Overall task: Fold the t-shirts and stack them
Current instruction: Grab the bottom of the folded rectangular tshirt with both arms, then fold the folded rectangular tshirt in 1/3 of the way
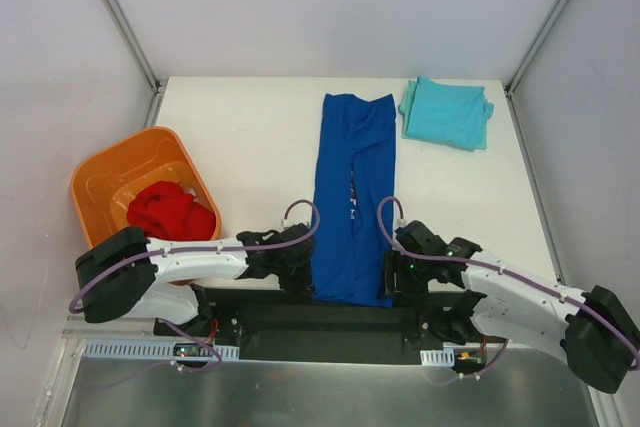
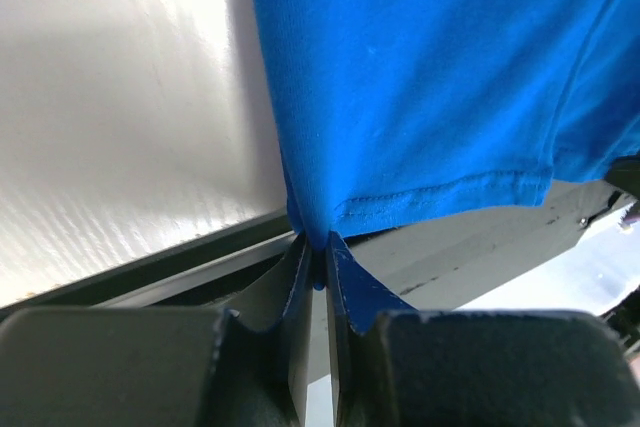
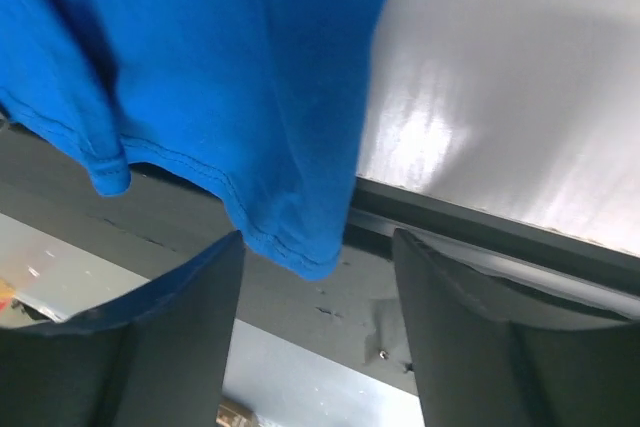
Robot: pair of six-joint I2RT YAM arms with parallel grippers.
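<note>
The blue t-shirt (image 1: 355, 197) lies as a long narrow strip down the middle of the table (image 1: 250, 137), its near hem hanging just over the near edge. The left gripper (image 2: 318, 272) is pinched tight on the hem's left corner. The right gripper (image 3: 318, 247) stands wide apart around the other corner, holding nothing. I'd say the crosswise fold is being set up: the right one must close on its corner, then both carry the hem toward the collar. The teal t-shirt (image 1: 447, 112) sits folded at the far right (the red t-shirt (image 1: 170, 212) waits in the orange tub (image 1: 105, 182)).
</note>
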